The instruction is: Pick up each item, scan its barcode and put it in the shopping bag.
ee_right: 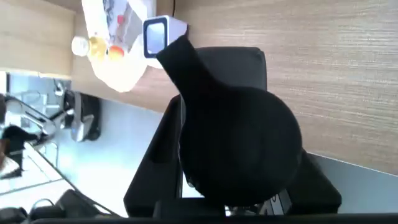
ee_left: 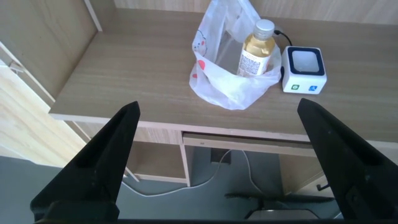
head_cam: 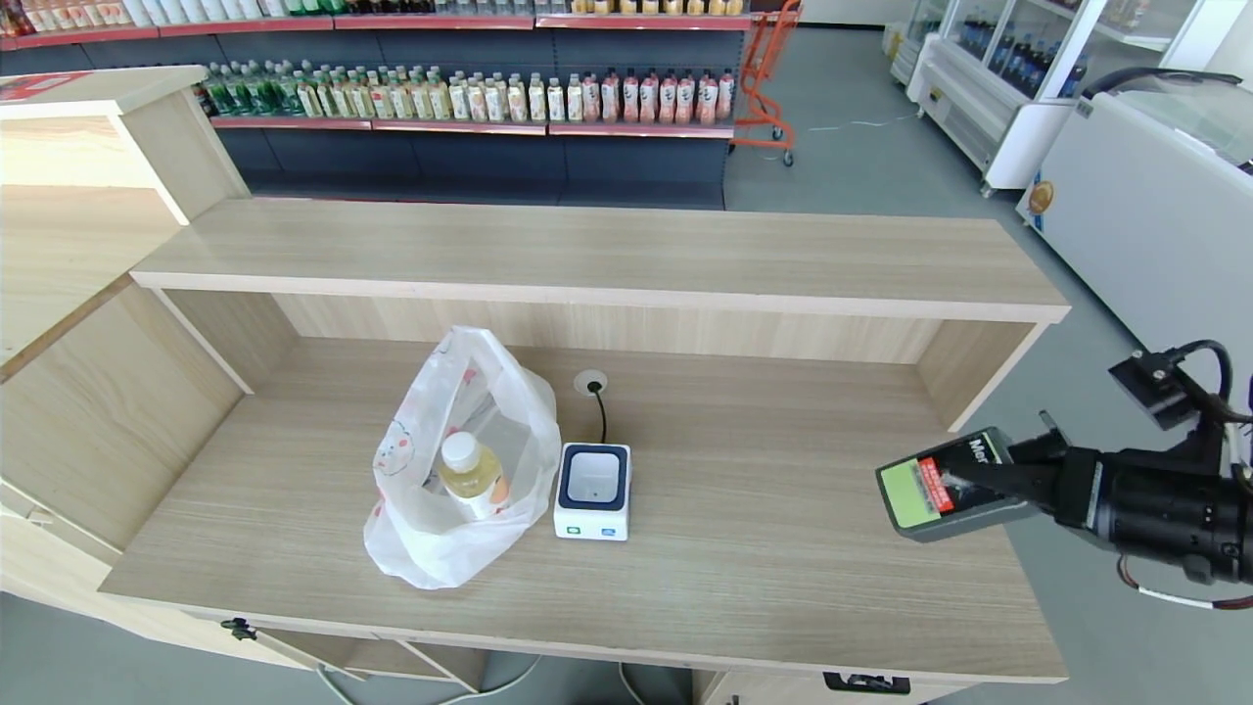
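Supermarket shelves point(head_cam: 470, 98) stocked with rows of bottles are seen far behind the scanner point(head_cam: 593, 490), and white freezer cabinets point(head_cam: 1145, 206) are seen behind it toward the robot's right. A pale wood-grain surface point(head_cam: 783, 529) carries the scanner, with a raised ledge point(head_cam: 607, 250) running along the side behind it. The scanner is a small white cube with a dark-framed window on top, set upright. A black cable point(head_cam: 601, 416) is led from its rear to a round grommet in the surface just behind it.

The shopping bag point(head_cam: 421, 543), of thin white plastic with a printed pattern, is stood just beside the scanner on the robot's left; whether its side touches the scanner's casing cannot be told. Its mouth is open upward, and a bottle point(head_cam: 472, 475) with a white cap and pale yellow contents is stood upright inside it.

Well to the robot's right of the scanner, by the surface's right-hand edge, the right end effector point(head_cam: 979, 482) is closed on a box point(head_cam: 905, 494). The box is dark, with a green end face and a red label, and its green end is turned toward the scanner. It is gripped at the end farther from the scanner and is held clear of the surface.

The left end effector point(ee_left: 219, 106) is positioned out past the front edge of the surface, on the bag's side of the scanner. Its two black fingers point(ee_left: 112, 155) are spread wide apart, with nothing between them.
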`<state>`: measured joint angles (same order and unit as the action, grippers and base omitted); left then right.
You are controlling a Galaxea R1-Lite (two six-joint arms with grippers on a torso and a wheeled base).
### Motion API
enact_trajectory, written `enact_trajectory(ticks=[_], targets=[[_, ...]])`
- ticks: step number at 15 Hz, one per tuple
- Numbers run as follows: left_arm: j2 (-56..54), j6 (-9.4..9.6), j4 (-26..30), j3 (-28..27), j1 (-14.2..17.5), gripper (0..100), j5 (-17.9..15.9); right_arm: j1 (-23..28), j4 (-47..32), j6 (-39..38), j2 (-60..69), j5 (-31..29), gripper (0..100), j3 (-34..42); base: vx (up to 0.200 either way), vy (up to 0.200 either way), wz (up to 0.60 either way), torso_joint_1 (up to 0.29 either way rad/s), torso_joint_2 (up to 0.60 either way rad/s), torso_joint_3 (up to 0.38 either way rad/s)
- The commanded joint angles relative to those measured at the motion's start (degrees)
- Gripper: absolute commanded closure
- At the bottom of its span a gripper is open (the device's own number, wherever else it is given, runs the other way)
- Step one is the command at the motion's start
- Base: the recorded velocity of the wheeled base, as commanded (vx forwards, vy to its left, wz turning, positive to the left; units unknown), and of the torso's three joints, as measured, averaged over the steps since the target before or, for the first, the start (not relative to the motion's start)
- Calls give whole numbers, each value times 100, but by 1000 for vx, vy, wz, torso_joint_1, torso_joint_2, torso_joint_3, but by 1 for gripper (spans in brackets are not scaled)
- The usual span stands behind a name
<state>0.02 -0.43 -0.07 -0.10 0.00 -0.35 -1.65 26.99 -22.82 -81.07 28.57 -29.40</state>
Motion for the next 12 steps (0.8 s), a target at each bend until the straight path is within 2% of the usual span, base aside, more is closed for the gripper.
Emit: enact_trajectory(ticks=[1, 2, 3, 6, 9, 12], targets=[[-2, -1, -1, 1, 0, 0, 0, -389, 404, -768, -788, -520, 100, -215, 0, 0, 0, 0, 0, 0], [-2, -1, -1, 1, 0, 0, 0, -644, 439, -1462, -814, -748, 100, -347, 0, 0, 0, 0, 0, 0], [-2, -1, -1, 1, 0, 0, 0, -785, 439, -1682, -779, -766, 100, -373, 0, 0, 0, 0, 0, 0], [-2, -1, -1, 1, 0, 0, 0, -1057, 430, -1743, -691, -766, 100, -364, 0, 0, 0, 0, 0, 0], [-2, -1, -1, 1, 0, 0, 0, -1101, 404, -1743, -577, -757, 100, -338, 0, 0, 0, 0, 0, 0], [-2, -1, -1, 1, 0, 0, 0, -1101, 395, -1743, -577, -757, 100, -347, 0, 200, 0, 1, 4, 2]])
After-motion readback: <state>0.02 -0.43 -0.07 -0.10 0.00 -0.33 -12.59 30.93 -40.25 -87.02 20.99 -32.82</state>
